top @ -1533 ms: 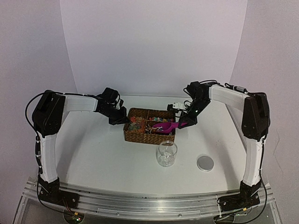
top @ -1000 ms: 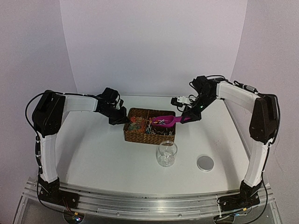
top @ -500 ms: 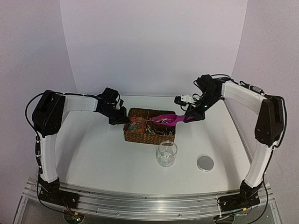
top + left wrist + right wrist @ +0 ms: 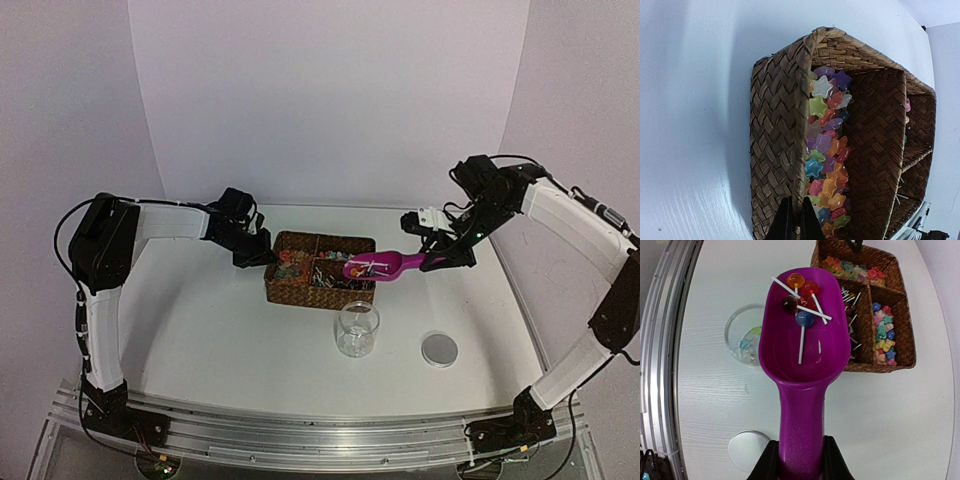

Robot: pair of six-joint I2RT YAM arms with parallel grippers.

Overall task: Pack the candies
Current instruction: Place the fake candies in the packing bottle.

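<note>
White walls close round a white table (image 4: pixel 200 320). From above I count one brown woven basket (image 4: pixel 300 292), one clear glass jar (image 4: pixel 357 330) in front of it, and one round silver lid (image 4: pixel 439 349) to the jar's right, apart from it. The left tool (image 4: pixel 252 255) sits at the basket's left end. The right tool (image 4: pixel 435 262) holds one magenta plastic scoop (image 4: pixel 375 267) aloft by the basket's right end.

On the left wrist, the left tool (image 4: pixel 794 222) is pinched tight on the basket's woven wall (image 4: pixel 772 140), which I take as steadying it. Small star-shaped candies (image 4: pixel 825 150) in many colours lie heaped inside that wall, too many to count.

On the right wrist, the right tool (image 4: pixel 799 465) is clamped on the scoop's handle. Five white-sticked lollipops (image 4: pixel 804 318) lie in the bowl: orange, two red, dark red and blue. The basket (image 4: pixel 890 362) shows three compartments, and more small candies (image 4: pixel 882 335) fill the right one. The jar (image 4: pixel 735 315) holds a few pieces; I am sure of two.

To do this well, I would keep the scoop level, bring its lip right over the jar's mouth and tip slowly. Those long sticks could catch the rim and spill.
</note>
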